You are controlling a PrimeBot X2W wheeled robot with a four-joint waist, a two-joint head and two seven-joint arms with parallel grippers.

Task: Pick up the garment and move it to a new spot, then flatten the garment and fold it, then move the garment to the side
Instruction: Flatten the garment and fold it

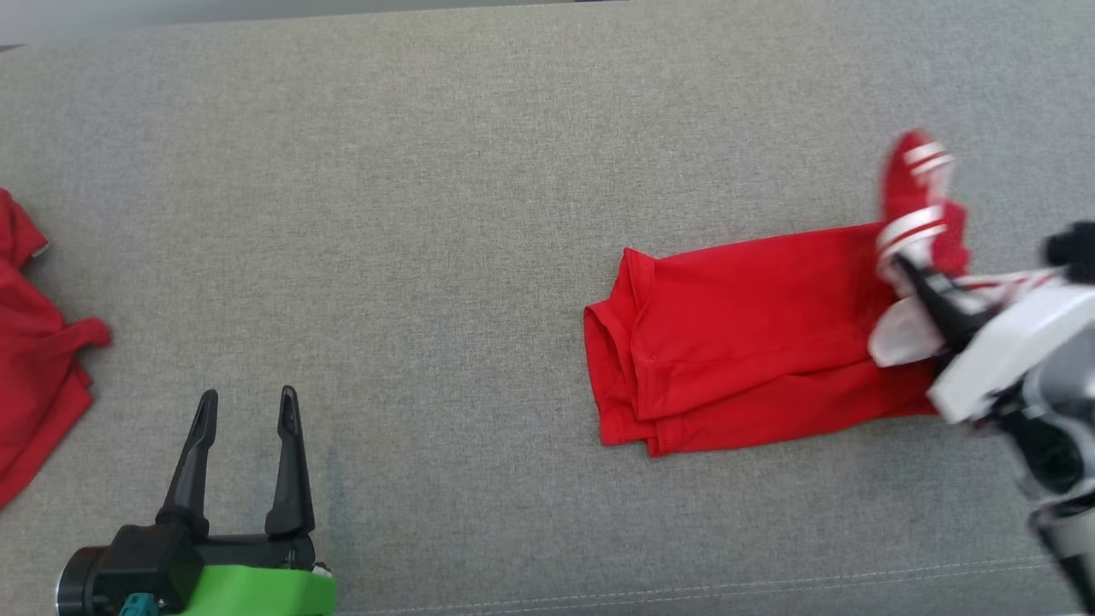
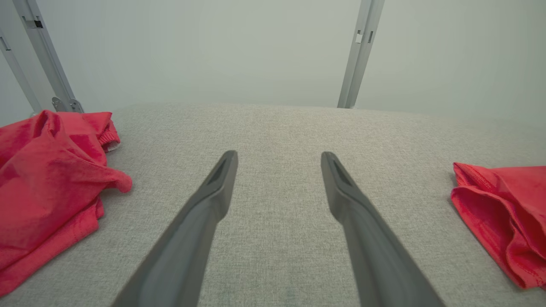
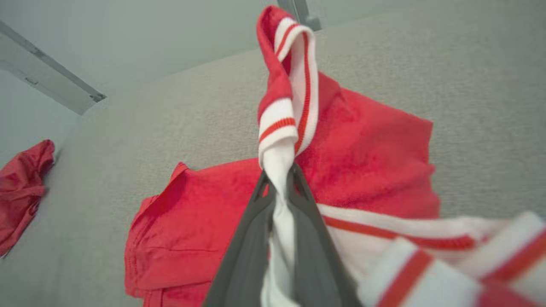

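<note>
The garment point(image 1: 753, 329) is a red shirt with a white, red-striped collar, folded into a band on the grey cloth surface at the right. My right gripper point(image 1: 908, 275) is shut on the striped collar at the garment's right end, and a bit of that collar stands up above the fingers. The right wrist view shows the white cloth pinched between the two dark fingers point(image 3: 298, 200), with the red garment point(image 3: 196, 226) lying beyond. My left gripper point(image 1: 246, 406) hovers open over bare surface at the lower left, nothing between its fingers point(image 2: 217, 183).
A second red garment point(image 1: 34, 368) lies crumpled at the left edge, also visible as a red garment point(image 2: 47, 179) in the left wrist view. Grey upholstered surface point(image 1: 428, 214) spreads between the two. Metal frame posts point(image 2: 360, 51) stand behind the surface's far edge.
</note>
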